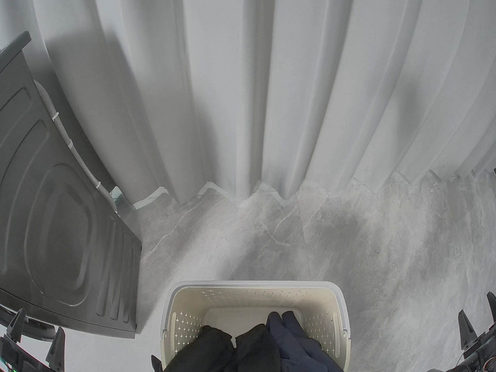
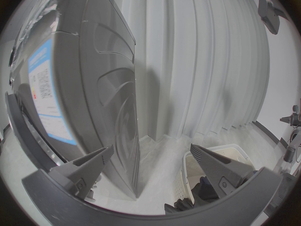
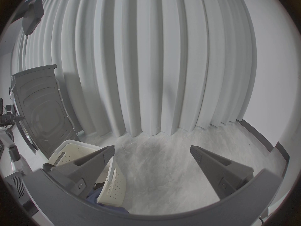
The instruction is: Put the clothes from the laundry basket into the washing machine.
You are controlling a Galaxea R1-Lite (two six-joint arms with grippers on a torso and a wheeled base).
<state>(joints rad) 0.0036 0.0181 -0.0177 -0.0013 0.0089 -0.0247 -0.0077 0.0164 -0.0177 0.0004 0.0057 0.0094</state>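
Clothes (image 1: 258,344): dark garments, black and navy, heaped in the laundry basket (image 1: 253,288) at bottom centre of the head view; far half of the basket is bare.
Left gripper (image 2: 151,148): jaws spread wide, nothing held; sits at bottom left of the head view, just beside the washing machine (image 1: 57,233).
Right gripper (image 3: 152,148): jaws spread wide, nothing held; sits at bottom right of the head view, apart from the basket.
Washing machine: grey side panel fills the left of the head view, hose (image 1: 67,140) running down its rear edge. Cannot tell whether the door is open.
Surroundings: pale curtain (image 1: 268,78) across the upper frame, marbled floor (image 1: 361,233) below it.
Task status (judged): nothing picked yet.
Risk 1: garments overlap, so one pinch may lift several, or only a fold that slips free.
Risk 2: basket looks light; a snagged pull could drag or tip it.
Risk 3: basket faces the panel, not the opening, so the carry must round a corner; the arm may strike the panel.
Risk 4: a hanging sleeve may trail on the floor.
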